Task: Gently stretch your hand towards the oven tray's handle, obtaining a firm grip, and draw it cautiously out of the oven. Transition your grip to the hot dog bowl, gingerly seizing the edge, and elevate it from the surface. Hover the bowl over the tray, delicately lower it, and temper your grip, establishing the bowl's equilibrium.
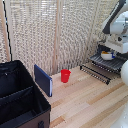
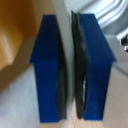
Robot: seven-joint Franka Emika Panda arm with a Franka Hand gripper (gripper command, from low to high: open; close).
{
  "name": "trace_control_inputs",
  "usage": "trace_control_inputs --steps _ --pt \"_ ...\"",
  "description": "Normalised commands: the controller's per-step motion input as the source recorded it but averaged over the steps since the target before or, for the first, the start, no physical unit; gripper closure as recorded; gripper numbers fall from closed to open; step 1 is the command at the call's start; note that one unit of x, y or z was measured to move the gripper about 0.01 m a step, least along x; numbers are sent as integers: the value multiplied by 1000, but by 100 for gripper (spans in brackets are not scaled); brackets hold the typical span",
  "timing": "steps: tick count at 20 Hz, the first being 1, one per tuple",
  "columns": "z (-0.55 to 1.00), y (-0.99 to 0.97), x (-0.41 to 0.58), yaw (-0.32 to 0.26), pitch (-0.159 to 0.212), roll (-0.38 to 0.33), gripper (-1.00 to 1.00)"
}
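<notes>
I see the bowl (image 1: 106,55) resting on the pulled-out tray (image 1: 102,65) at 3 o'clock, the red cup (image 1: 65,75) on the bench (image 1: 90,102) at centre. My claw's (image 2: 69,65) 2 blue fingers (image 2: 50,70) sit near-closed on the bowl's rim.

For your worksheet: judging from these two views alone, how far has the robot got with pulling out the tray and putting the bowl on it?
Looks nearly done: the oven tray is drawn out towards the wooden table, and the hot dog bowl sits on it. In hand: the bowl, by its rim; the wrist view shows the pincer with blue fingers close together, and the bowl's pale rim is visible between them. Left: letting go of the bowl, then moving away.
</notes>
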Motion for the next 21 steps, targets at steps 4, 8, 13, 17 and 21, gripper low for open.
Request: trace_control_inputs --steps 4,8,13,17,21 --pt "-304 -20 -11 28 -15 2 100" --pt "-206 121 -96 35 -95 -18 -100" --pt "205 129 30 7 16 -26 -100" --pt "298 101 184 0 27 -3 -100" --pt "516 99 214 0 100 -4 -100"
